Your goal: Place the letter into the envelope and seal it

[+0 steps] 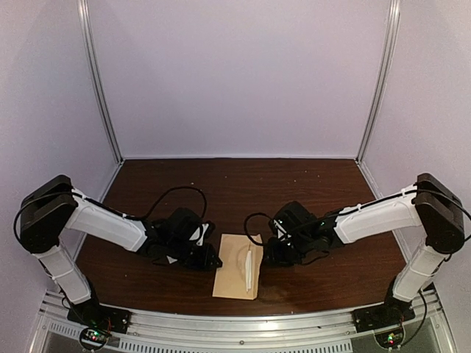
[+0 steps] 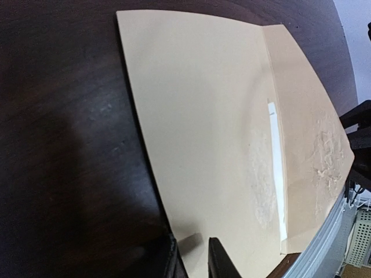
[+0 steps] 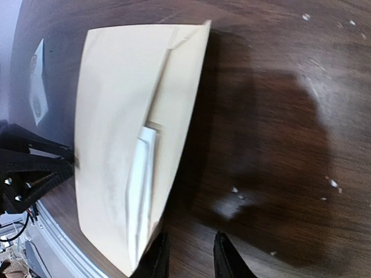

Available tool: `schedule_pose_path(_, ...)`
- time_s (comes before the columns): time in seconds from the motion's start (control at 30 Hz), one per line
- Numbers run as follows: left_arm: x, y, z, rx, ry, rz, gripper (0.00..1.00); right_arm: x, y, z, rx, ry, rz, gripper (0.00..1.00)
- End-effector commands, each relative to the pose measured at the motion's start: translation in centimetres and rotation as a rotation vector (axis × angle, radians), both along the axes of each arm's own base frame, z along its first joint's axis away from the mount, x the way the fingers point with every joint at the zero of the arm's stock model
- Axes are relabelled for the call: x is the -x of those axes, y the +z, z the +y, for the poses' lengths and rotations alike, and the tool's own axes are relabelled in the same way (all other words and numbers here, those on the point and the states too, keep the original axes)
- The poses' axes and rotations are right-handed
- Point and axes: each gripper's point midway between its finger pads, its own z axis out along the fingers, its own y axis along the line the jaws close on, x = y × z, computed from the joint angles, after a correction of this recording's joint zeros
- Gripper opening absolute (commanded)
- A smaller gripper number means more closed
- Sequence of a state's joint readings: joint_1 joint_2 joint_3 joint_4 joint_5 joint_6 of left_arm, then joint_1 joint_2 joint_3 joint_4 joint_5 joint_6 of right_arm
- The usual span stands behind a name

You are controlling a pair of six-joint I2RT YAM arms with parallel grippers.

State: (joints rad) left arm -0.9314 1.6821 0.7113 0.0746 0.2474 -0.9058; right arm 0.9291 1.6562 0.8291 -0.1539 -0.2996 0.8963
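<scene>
Tan kraft envelope (image 1: pixel 229 273) lies flat at lower centre of the dark table (image 1: pixel 294 184), white letter (image 1: pixel 251 268) edge showing inside, flanked by left gripper (image 2: pixel 192 246) and right gripper (image 3: pixel 191 240), both jaws slightly apart

Most of the letter (image 3: pixel 142 185) hidden inside the envelope (image 3: pixel 110 104); left fingers (image 2: pixel 220 262) cut by the frame edge.
</scene>
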Motion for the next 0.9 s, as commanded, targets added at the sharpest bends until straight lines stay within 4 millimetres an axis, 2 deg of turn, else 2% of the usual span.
schedule_pose_path(0.0,0.9,-0.2,-2.2,0.045,-0.058,0.021,0.2,-0.1,1.9,3.2,-0.111,0.074,-0.026,0.25)
schedule_pose_path(0.43,2.2,-0.2,-6.0,0.109,-0.133,0.047,0.19,1.4,-2.4,2.1,-0.06,0.069,0.058,0.13)
schedule_pose_path(0.53,2.0,0.6,-6.3,0.118,-0.126,0.015,0.16,1.5,-3.2,1.4,-0.031,0.056,0.066,0.12)
schedule_pose_path(0.6,1.3,2.7,-5.7,0.151,-0.082,-0.054,0.18,1.4,-2.6,1.6,-0.048,0.048,0.057,0.12)
schedule_pose_path(0.67,0.4,5.3,-4.9,0.182,-0.029,-0.125,0.28,1.1,-1.3,2.0,-0.082,0.045,0.039,0.14)
schedule_pose_path(0.73,-0.5,7.3,-4.1,0.19,0.0,-0.168,0.33,0.7,0.3,2.5,-0.11,0.044,0.013,0.17)
schedule_pose_path(0.87,-1.8,9.1,-1.7,0.159,0.047,-0.191,0.39,-0.4,3.6,3.6,-0.138,0.061,-0.044,0.21)
